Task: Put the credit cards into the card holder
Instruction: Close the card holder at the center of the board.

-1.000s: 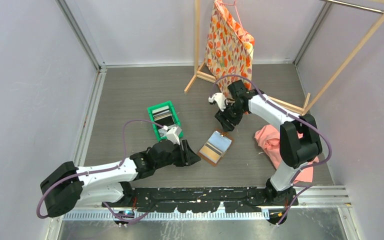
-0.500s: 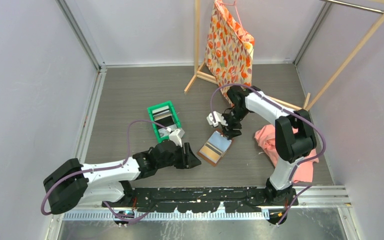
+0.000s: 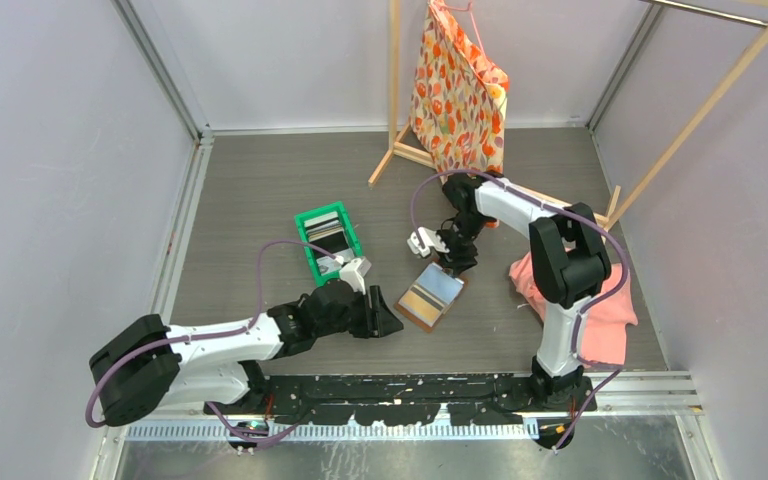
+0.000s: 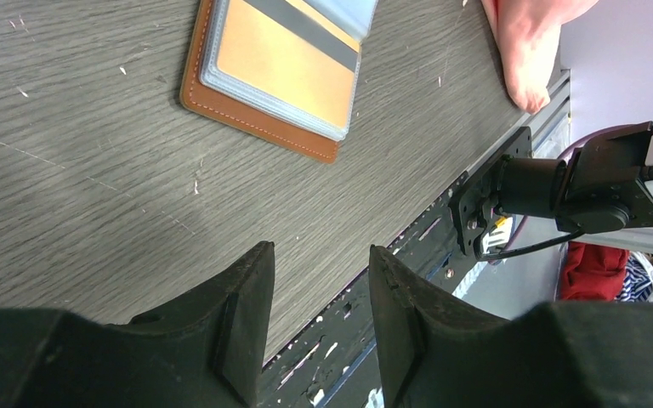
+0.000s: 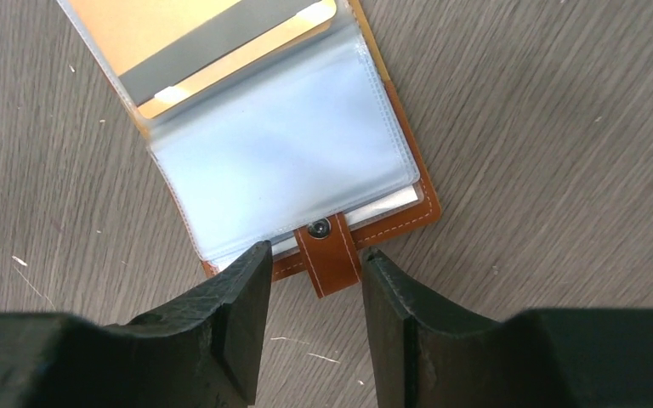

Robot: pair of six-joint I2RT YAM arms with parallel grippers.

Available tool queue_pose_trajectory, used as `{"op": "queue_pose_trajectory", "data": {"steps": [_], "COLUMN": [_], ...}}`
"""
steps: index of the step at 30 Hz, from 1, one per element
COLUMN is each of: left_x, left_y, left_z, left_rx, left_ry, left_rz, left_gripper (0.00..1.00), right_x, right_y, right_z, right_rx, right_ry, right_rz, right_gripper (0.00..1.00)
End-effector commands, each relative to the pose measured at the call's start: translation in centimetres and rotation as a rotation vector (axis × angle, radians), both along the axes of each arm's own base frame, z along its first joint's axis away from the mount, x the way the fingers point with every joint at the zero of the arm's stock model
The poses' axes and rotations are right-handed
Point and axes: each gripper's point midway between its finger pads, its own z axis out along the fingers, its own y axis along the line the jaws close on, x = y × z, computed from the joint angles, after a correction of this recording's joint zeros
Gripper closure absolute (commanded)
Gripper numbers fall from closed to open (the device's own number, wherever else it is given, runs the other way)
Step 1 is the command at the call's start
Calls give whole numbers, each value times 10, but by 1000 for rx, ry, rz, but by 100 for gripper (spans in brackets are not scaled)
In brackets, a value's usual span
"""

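The card holder [image 3: 432, 294] lies open on the table, brown leather with light-blue lining [image 5: 281, 161]. A gold credit card [image 5: 221, 38] with a grey stripe sits in its slot, also seen in the left wrist view [image 4: 281, 64]. More credit cards [image 3: 326, 232] stand in a green bin. My right gripper [image 5: 315, 263] hovers open at the holder's far edge, its jaws either side of the snap tab [image 5: 330, 255] without touching it. My left gripper [image 4: 319, 289] is open and empty, low over the table just left of the holder [image 4: 264, 127].
The green bin [image 3: 309, 252] stands left of the holder. A pink cloth [image 3: 560, 290] lies to the right. At the back, a floral bag [image 3: 460, 90] hangs on a wooden rack [image 3: 394, 90]. The metal base rail [image 3: 410, 390] runs along the near edge.
My right gripper has come down onto the holder's far edge, and its jaws have narrowed a little. The left arm has barely moved.
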Motion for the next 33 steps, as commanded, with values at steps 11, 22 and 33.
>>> {"op": "queue_pose_trajectory", "data": {"steps": [11,22,33], "left_x": [2,0,-3], "left_y": [-6,-9,-13], "left_z": [9,4,4], "left_rx": [-38,-39,-59], "left_ry": [-27,-10,7], "left_rz": [-17,-30,-45], "left_gripper": [54,54,54], "right_x": [0,1,17], "right_y": [1,-2,-7], "right_z": [-9,11,30], "right_rx": [-45,3,96], "right_ry": [-13,-30,-71], "right_rz": [68,-63,-290], "right_gripper": [72,98,99]}}
